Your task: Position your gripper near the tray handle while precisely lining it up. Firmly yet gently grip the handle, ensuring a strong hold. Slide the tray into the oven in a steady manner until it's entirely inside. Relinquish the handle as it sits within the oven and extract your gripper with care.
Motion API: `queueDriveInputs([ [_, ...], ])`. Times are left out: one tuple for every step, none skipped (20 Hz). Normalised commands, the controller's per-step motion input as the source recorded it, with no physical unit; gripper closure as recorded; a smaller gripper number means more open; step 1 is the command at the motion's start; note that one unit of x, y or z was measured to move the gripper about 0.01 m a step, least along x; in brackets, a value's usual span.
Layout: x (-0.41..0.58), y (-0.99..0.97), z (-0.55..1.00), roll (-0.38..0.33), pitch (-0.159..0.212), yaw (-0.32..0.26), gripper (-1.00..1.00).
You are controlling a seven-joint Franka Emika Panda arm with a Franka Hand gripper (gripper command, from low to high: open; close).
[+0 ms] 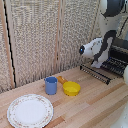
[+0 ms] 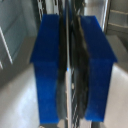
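My gripper [image 1: 96, 63] hangs from the white-and-black arm at the exterior view's right, down at the dark wire tray [image 1: 114, 66]. The tray sticks out of the dark oven [image 1: 120, 51] over the wooden table. In the wrist view the two blue fingers [image 2: 47, 70] stand close together around a thin metal bar, the tray handle [image 2: 66, 47], which runs straight through the narrow gap between the dark pads. The gripper [image 2: 67, 67] is shut on that bar. More wire bars show blurred behind the fingers.
On the wooden table [image 1: 95, 102] stand a blue cup [image 1: 51, 85] and a yellow pan [image 1: 71, 89] with an orange handle. A round white plate [image 1: 30, 110] lies at the front of the exterior view's left. A woven screen [image 1: 40, 35] closes off the back.
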Motion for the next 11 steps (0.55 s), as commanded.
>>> queueDriveInputs([
  [0.306, 0.11, 0.11, 0.000, 0.000, -0.008, -1.00],
  [0.351, 0.11, 0.12, 0.000, 0.000, -0.024, -1.00],
  [0.394, 0.11, 0.14, -0.012, 0.000, -0.029, -1.00],
  [0.457, 0.21, 0.12, -0.042, 0.000, -0.021, -1.00],
  [0.440, 0.23, 0.10, -0.012, 0.000, -0.017, -1.00],
  [0.411, 0.27, 0.05, 0.000, 0.001, -0.016, -1.00],
  [0.326, 0.36, 0.01, 0.000, 0.000, 0.000, -1.00],
  [0.249, 0.50, 0.00, 0.000, 0.000, 0.000, -1.00],
  [0.271, 0.57, 0.00, 0.000, 0.000, 0.000, -1.00],
  [0.263, 0.59, 0.02, 0.000, 0.000, 0.000, -1.00],
  [0.326, 0.71, 0.04, 0.000, 0.000, 0.000, -1.00],
])
